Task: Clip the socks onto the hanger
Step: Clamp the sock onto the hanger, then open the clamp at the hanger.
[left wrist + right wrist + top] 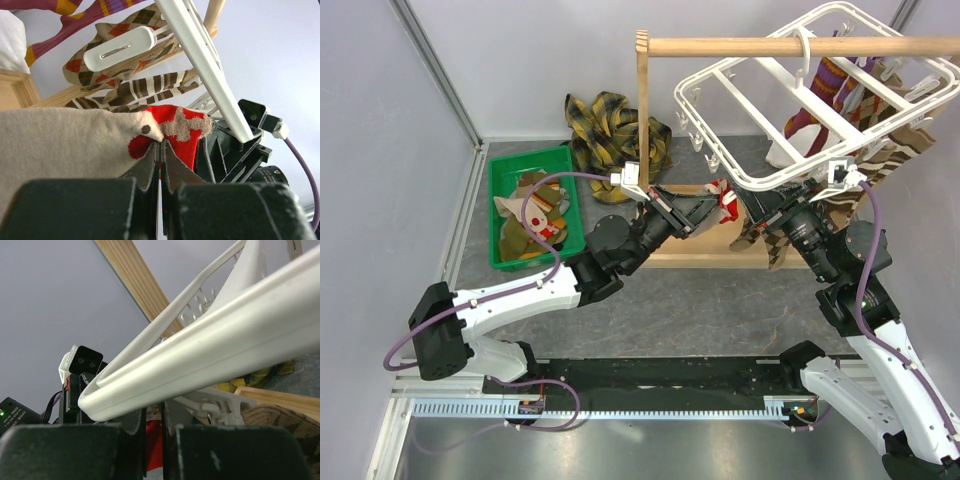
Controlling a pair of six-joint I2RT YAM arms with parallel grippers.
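Grey surface (720,300) carries a wooden rack (642,120). From its rod hangs the white hanger (775,178), tilted, w/ several socks (825,85) hanging at its far right side. Behind the rack post lies a yellow-black plaid cloth (610,125). At left stands a green bin (495,215) w/ more socks inside. Both arms reach under the near edge of the hanger, tips near each other. L end effector (160,147) is pressed together and pinches a beige sock (175,132) w/ red toe, just below the hanger frame. R end effector (154,412) sits directly under the frame rim, fingers almost together. Sth. red shows in the narrow gap, but I cannot tell if it grips. One white clip (120,48) hangs above the sock.
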